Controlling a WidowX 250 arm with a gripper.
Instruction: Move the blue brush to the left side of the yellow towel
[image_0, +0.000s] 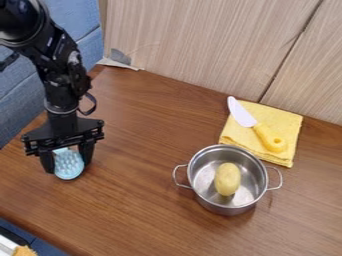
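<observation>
Looking light and stiff, the blue brush (69, 165) is showing over the bench's (140, 200) left part, where the fingers (47, 162) are clamping its firm sides, likely the surest hold; rightward, the yellow towel (288, 131) is lying well apart.

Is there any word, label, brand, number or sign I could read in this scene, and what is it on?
None: I find no readable text.
No lettering, number or sign can be made out on the black gripper, blue brush, yellow towel, yellow-handled knife, metal pot, potato or wooden table.
</observation>
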